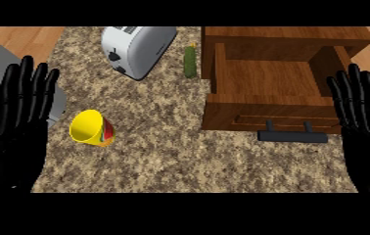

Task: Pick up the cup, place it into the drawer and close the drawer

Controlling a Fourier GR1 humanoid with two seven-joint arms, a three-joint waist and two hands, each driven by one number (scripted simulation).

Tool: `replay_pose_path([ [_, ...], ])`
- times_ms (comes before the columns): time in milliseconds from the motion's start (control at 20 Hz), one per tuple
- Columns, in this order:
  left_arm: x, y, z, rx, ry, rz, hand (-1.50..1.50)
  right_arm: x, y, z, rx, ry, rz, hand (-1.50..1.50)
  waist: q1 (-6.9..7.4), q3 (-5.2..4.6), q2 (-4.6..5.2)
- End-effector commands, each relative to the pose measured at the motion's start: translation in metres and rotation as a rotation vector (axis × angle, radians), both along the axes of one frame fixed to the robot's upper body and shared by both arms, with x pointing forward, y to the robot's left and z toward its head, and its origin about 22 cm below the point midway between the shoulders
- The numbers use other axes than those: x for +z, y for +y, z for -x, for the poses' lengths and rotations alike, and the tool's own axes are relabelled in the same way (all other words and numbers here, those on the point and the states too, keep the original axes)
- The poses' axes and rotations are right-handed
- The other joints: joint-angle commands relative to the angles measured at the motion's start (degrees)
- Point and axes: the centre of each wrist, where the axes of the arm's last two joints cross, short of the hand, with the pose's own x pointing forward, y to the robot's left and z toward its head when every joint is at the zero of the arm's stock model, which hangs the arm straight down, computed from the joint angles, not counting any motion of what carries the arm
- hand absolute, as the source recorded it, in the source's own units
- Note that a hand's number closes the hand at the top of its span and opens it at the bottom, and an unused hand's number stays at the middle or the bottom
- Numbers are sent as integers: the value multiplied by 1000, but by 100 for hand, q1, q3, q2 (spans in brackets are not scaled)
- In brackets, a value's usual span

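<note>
In the head view, the left hand (25,111) stands upright at the left edge, palm flat and fingers straight and pointing up, holding nothing. The right hand (354,116) mirrors it at the right edge, fingers likewise straight and raised, also holding nothing; its fingers overlap the right side of the open drawer (264,77), though whether they actually touch the wood cannot be told from this steep angle. The cup (92,128), yellow with a red patch on its side, stands upright on the speckled counter (166,160) just to the right of the left hand, level with its palm, its open mouth turned toward the viewer; a bare strip of counter separates it from the fingers. Up and to the right of the left hand, beyond the cup, a silver toaster (137,49) rests at a slant. A slim green vegetable (190,61), possibly a cucumber, lies between the toaster and the drawer, close beside the drawer's left wall. The drawer is pulled out from its wooden cabinet (285,35), its inside showing bare wood, and sits just left of the right hand. Its dark handle (292,136) projects from the front panel, below and to the left of the right hand's fingers. The cup and the drawer are well apart, with open counter between them.
</note>
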Motion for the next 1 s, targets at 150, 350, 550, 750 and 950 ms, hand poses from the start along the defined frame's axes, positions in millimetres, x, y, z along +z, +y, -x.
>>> replay_pose_path([
  [150, -3, 41, 3, -388, -9, -31, -150, 6, 6, -7, 25, -42, -34, -150, -103, 15, 39],
  [350, -37, 72, -8, -482, 245, 120, -150, -9, 13, -5, 140, 78, 1, -150, -159, 15, 97],
  [550, -32, 133, -31, -521, 260, 161, -150, 2, 16, -3, 162, 106, 2, -150, -248, 22, 68],
  [750, -55, 158, -41, -536, 318, 142, -150, 11, 2, -43, 152, 115, 7, -150, -178, 31, 61],
  [950, -81, 152, -69, -509, 388, 100, -150, -5, 15, -50, 150, 99, 10, -150, -206, 31, 64],
])
